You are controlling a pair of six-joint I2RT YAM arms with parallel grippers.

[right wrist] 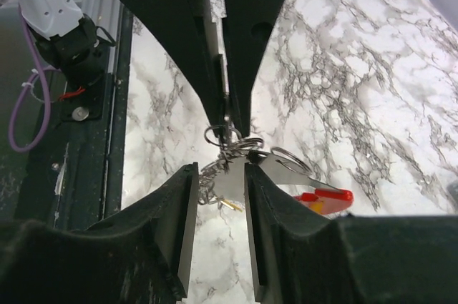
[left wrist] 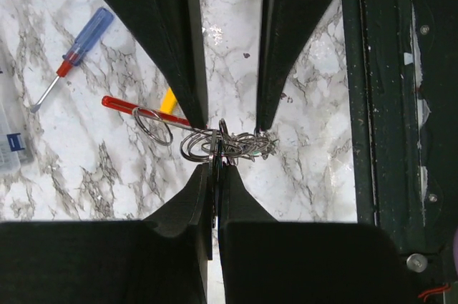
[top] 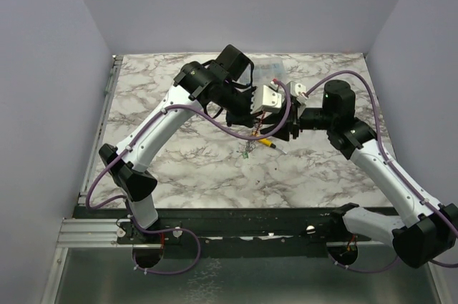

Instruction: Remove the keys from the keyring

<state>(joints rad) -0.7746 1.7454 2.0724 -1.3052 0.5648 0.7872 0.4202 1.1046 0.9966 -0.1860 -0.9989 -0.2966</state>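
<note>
The keyring hangs above the table between both grippers. Its red band (left wrist: 132, 106) and silvery metal part (right wrist: 286, 172) run into a tangle of wire rings and small keys (left wrist: 247, 145). The keys also show in the right wrist view (right wrist: 211, 179) and dangle in the top view (top: 248, 151). My left gripper (left wrist: 215, 168) is shut on a thin ring of that tangle. My right gripper (right wrist: 220, 168) is open, with a finger on each side of the silvery part. Both grippers meet at the table's middle (top: 268, 129).
A blue-and-red-handled screwdriver (left wrist: 79, 43) lies on the marble table. A clear plastic parts box (top: 272, 71) stands at the back. A yellow thing (left wrist: 168, 100) shows under the red band, mostly hidden. The dark rail (left wrist: 386, 104) marks the near edge.
</note>
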